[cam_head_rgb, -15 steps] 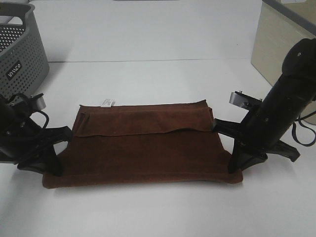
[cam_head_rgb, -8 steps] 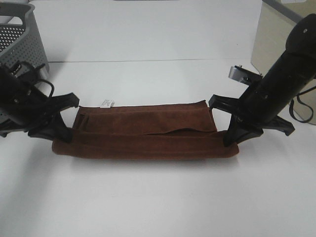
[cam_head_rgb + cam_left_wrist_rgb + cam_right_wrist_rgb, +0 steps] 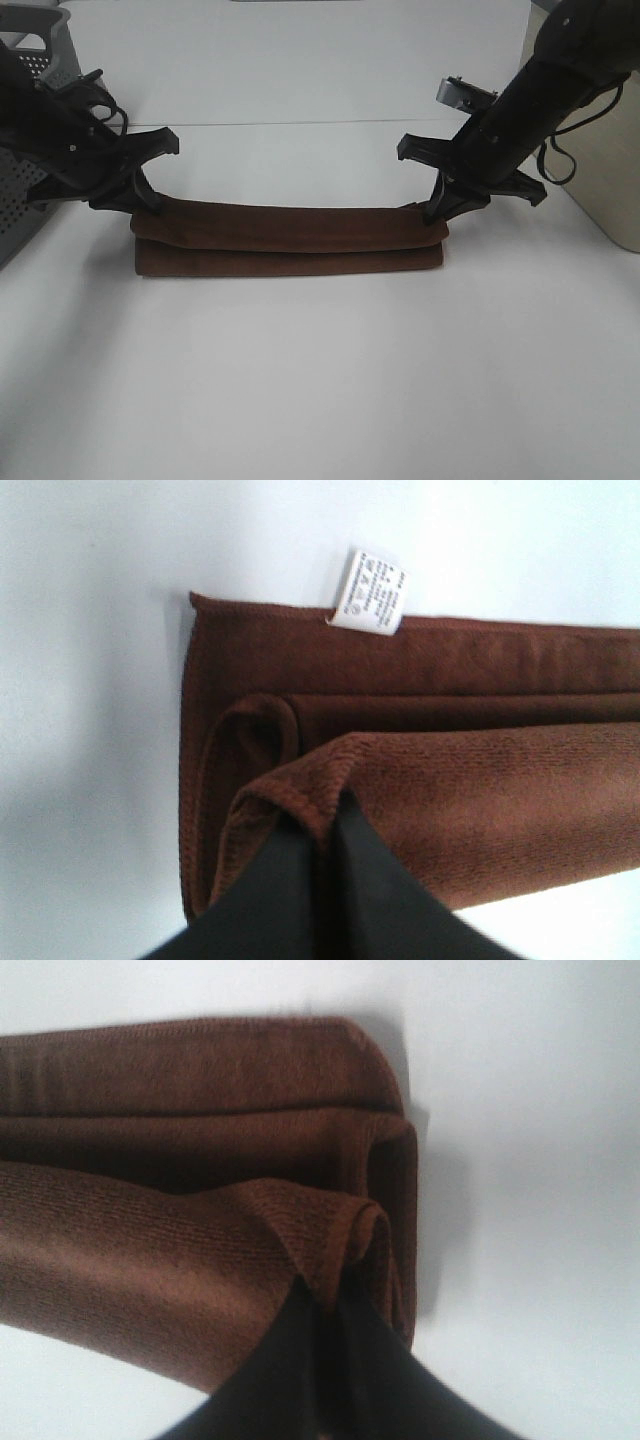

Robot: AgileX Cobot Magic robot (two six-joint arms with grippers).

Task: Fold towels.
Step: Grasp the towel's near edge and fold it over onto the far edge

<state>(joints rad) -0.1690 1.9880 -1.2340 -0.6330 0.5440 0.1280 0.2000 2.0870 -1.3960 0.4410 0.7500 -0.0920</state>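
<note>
The left fingers are pressed fully together and pinch the top layer of the dark reddish-brown towel at one short end. The right fingers are closed just as tightly on the top layer at the opposite short end. The towel stretches straight between the two pairs of fingers as a long, narrow, folded band lying on the white desk.

In the left wrist view the left fingers meet with a hemmed edge of the towel caught between their tips. Just beyond the tips, a lower layer curls into a rounded fold. Further beyond the tips, a flat bottom layer reaches out, and a small white tag sticks out from its far hem.

In the right wrist view the right fingers grip a rolled edge of the towel. Beyond their tips at least two more layers lie stacked, each with a rounded end, on the desk.

In the high view the gripped layer sits on top of the lower layers, and the lower layers show in front of both pairs of fingers. A grey perforated basket stands behind and outside the left fingers. A beige cabinet stands outside the right fingers, apart from the towel.
</note>
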